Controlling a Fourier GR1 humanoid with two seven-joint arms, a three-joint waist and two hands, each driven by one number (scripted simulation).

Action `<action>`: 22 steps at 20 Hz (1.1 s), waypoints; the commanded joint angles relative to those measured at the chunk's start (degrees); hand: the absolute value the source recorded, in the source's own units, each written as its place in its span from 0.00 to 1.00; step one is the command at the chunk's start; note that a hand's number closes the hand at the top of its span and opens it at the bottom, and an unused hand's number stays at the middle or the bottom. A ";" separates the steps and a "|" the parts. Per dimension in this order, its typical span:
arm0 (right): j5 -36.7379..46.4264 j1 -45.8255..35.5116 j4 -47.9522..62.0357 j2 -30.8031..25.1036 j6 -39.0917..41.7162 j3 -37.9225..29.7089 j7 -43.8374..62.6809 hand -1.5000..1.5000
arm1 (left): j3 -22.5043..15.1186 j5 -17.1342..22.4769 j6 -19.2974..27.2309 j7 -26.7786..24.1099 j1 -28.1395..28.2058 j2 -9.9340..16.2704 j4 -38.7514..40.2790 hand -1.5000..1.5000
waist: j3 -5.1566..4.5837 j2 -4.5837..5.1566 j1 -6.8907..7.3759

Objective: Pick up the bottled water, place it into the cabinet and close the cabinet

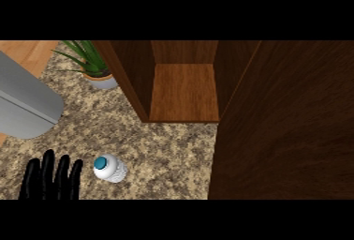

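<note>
Browns, speckled stone and one spot of teal

The tabletop (pixel 166 145) is a mottled granite pattern of beige, tan and dark brown flecks. The cabinet (pixel 183 91) is reddish-brown wood with a lengthwise grain, its inner shelf a lighter, warmer brown than its sides; the open cabinet door (pixel 283 126) is a darker brown with faint streaked grain. The bottled water (pixel 110 168) is white with fine ribbing and a teal-blue cap. The left robot hand (pixel 50 180) is plain black. The plant (pixel 86 56) has green, narrow leaves in a pale grey-white pot with a tan rim. A smooth grey object (pixel 24 101) lies at the left edge, and light orange-tan wood shows in the upper left corner.
</note>
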 commanded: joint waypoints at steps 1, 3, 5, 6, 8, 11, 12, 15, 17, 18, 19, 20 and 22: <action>1.62 0.08 -5.50 0.08 -1.54 0.81 3.20 0.00 | -5.05 -11.93 2.80 1.09 1.87 1.46 -6.51 0.00 | 0.00 -0.01 0.23; 1.74 2.56 -7.82 -0.08 -1.39 2.44 2.69 0.00 | -2.96 -12.04 3.73 2.23 -0.55 0.94 -4.18 0.00 | 0.03 0.06 -0.52; 1.47 -1.15 -7.80 -0.35 -2.58 1.52 5.65 0.00 | -3.44 -11.98 4.36 2.23 0.45 2.30 -3.99 0.00 | -0.03 0.13 -0.05; 2.90 -1.11 -9.23 0.46 -4.20 2.99 7.12 0.00 | -2.03 -11.81 4.43 3.05 -1.17 1.92 -4.54 0.00 | -0.04 0.10 -0.32; 1.03 1.69 -10.35 -1.31 -2.34 2.34 5.65 0.00 | -1.89 -12.38 5.20 4.28 -1.91 1.95 -3.63 0.00 | 0.01 0.10 -0.65; 2.84 -0.45 -7.53 -0.91 -3.50 3.43 5.88 0.00 | -4.66 -14.11 6.66 3.17 0.72 3.82 -4.62 0.00 | -0.03 0.04 -0.02; 4.01 0.62 -7.03 -0.11 -3.83 5.15 3.84 0.00 | -1.98 -13.10 6.31 3.79 -1.62 3.44 -3.17 0.00 | -0.04 0.13 -0.37; 4.66 -0.37 -9.87 -1.02 -4.99 6.27 7.99 0.00 | -2.46 -13.61 7.52 2.95 -3.74 2.14 1.39 0.00 | -0.07 0.14 -0.57; 1.81 1.43 -10.96 -2.73 -3.66 3.84 6.17 0.00 | -2.04 -12.64 8.02 2.25 -3.91 2.32 1.45 0.00 | -0.05 0.13 -0.71; 3.48 0.08 -11.55 -2.17 -5.39 4.43 8.48 0.00 | 2.18 -10.04 6.47 4.07 -3.32 5.18 -1.65 0.00 | -0.11 0.16 -0.58; 0.25 -4.42 -9.58 -2.54 -5.59 0.45 11.06 0.00 | 2.08 -9.14 6.86 4.28 -2.35 5.52 -2.54 0.00 | -0.12 0.29 -0.06; 4.65 -2.09 -10.05 -1.82 -5.80 5.84 9.51 0.00 | 3.28 -8.15 7.32 3.76 -6.50 2.60 2.83 0.00 | -0.13 0.29 -0.51; 3.23 -3.15 -10.14 -2.34 -6.19 4.40 11.27 0.00 | 7.19 -4.10 6.28 1.76 -4.23 6.45 -0.45 0.00 | -0.18 0.25 -0.23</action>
